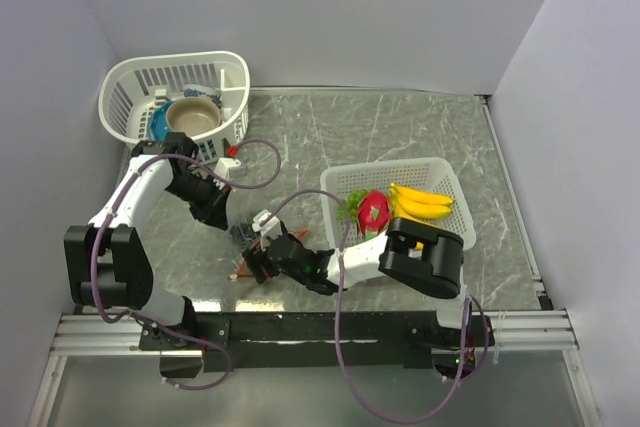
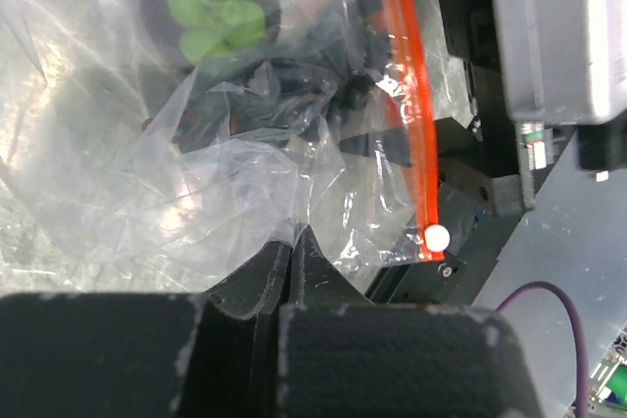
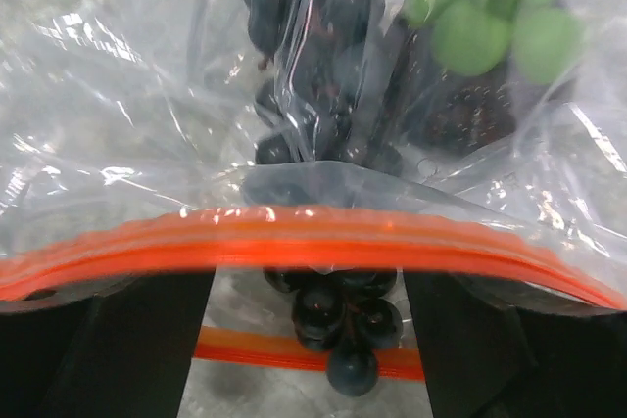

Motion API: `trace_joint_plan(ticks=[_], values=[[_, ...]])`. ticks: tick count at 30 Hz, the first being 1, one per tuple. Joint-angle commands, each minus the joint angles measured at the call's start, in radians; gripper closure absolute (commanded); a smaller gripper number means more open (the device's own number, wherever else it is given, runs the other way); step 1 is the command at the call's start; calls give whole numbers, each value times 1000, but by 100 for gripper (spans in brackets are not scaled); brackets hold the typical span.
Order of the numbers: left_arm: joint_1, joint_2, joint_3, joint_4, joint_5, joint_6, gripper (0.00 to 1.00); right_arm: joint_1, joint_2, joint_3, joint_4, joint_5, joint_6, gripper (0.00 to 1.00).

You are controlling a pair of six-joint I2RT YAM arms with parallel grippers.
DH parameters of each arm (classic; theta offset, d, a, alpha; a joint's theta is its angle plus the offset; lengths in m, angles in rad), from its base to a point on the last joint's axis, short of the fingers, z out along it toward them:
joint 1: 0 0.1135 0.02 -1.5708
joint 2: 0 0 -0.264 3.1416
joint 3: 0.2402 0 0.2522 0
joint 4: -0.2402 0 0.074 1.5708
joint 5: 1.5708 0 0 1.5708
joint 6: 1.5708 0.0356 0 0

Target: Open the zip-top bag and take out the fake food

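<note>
The clear zip-top bag (image 2: 147, 173) hangs between my two grippers, near the table's front edge (image 1: 243, 245). My left gripper (image 2: 294, 234) is shut on a fold of its plastic, beside the orange zip strip (image 2: 409, 95). A dark purple mangosteen with a green cap and dark grapes (image 3: 338, 310) are inside. The two zip strips (image 3: 313, 242) stand apart, so the mouth gapes. My right gripper (image 3: 309, 359) is open at that mouth, its fingers (image 3: 108, 349) either side of the grapes without touching them. Bananas (image 1: 422, 202) and a dragon fruit (image 1: 377, 211) lie in the right basket.
The white mesh basket (image 1: 445, 175) with the fruit stands at the right, just behind my right arm. Another white basket (image 1: 130, 82) at the back left holds a tan bowl (image 1: 192, 115) and a blue item. Grey walls close in both sides.
</note>
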State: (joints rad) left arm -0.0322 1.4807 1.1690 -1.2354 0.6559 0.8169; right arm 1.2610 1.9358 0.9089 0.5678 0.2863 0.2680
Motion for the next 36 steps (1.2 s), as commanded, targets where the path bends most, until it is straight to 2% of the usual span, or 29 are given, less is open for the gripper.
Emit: trace_joint_plan(ticks=[1, 7, 10, 18, 28, 32, 36], values=[[2, 7, -11, 39, -1, -16, 99, 8, 40, 30, -8, -39, 13, 28], [2, 33, -43, 108, -28, -44, 99, 6, -9, -44, 7, -42, 69, 53], [12, 64, -39, 171, -68, -80, 99, 12, -119, -103, -11, -29, 83, 58], [120, 194, 15, 292, -142, -193, 99, 51, -489, -266, -152, 5, 96, 61], [130, 162, -34, 330, -164, -197, 99, 58, -808, -384, -293, 20, 155, 58], [129, 148, -54, 327, -168, -194, 99, 58, -995, -387, -358, 127, 154, 57], [129, 141, -58, 321, -167, -194, 99, 38, -1159, -357, -459, 263, 84, 57]])
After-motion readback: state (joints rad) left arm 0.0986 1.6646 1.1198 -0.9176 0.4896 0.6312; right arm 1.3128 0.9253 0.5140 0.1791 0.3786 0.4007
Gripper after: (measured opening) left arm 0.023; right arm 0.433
